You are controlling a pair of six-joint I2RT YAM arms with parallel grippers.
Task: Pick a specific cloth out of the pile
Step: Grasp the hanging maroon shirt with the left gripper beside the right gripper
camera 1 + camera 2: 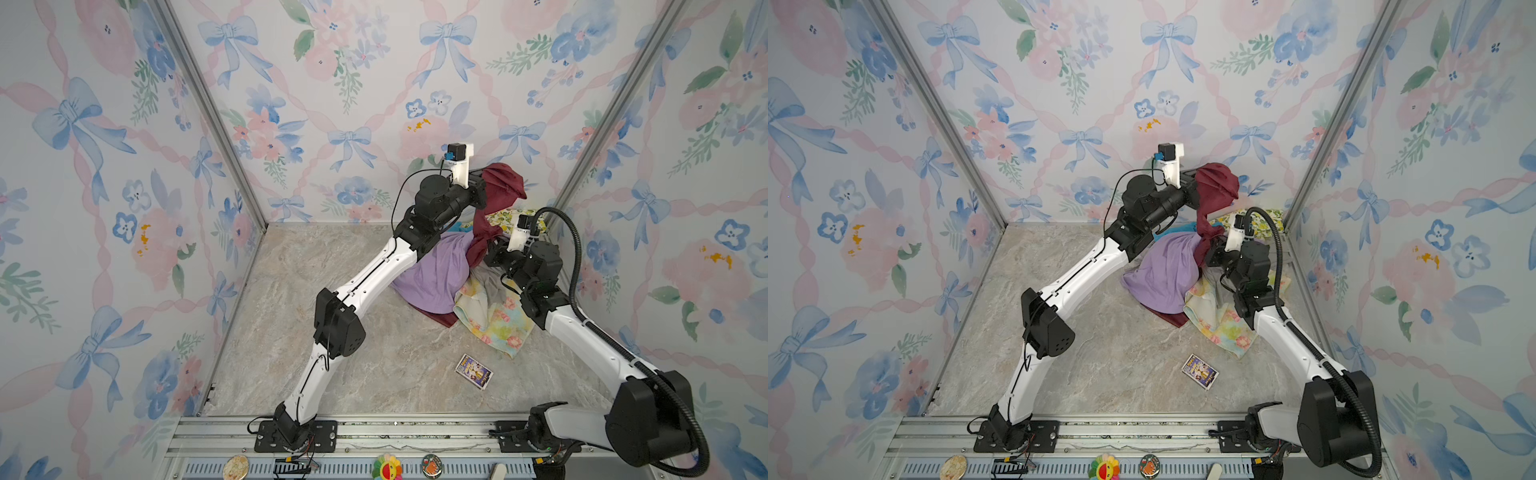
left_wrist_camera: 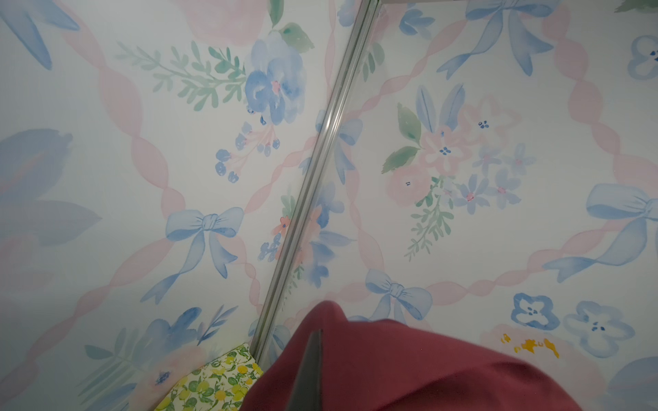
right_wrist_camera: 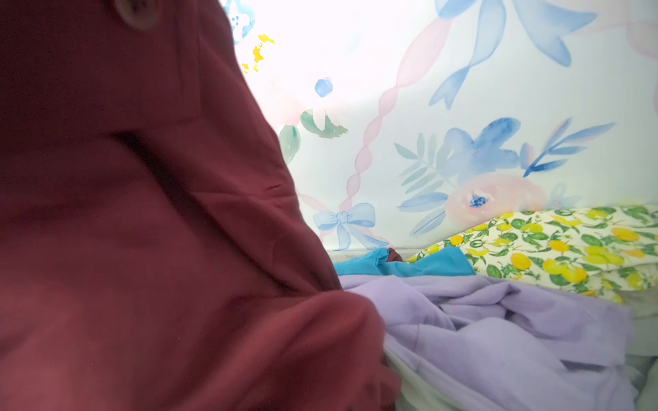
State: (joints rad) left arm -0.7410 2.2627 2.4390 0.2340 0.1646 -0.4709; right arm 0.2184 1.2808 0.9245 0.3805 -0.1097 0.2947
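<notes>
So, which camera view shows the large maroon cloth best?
A top view: the large maroon cloth shows from its raised top down to a corner under the lavender cloth. Both wrist views show only close folds of it, no outline.

The enclosure is closed by a back wall point(image 1: 365, 83) and two side walls point(image 1: 83, 187), all papered in a pale print of blue bows, pink ribbons and flowers, joined at aluminium corner posts point(image 1: 210, 112). The surface point(image 1: 316, 374) is beige marble-pattern, bordered at the front by a slotted aluminium rail point(image 1: 415, 432). Lighting is even and soft.
</notes>
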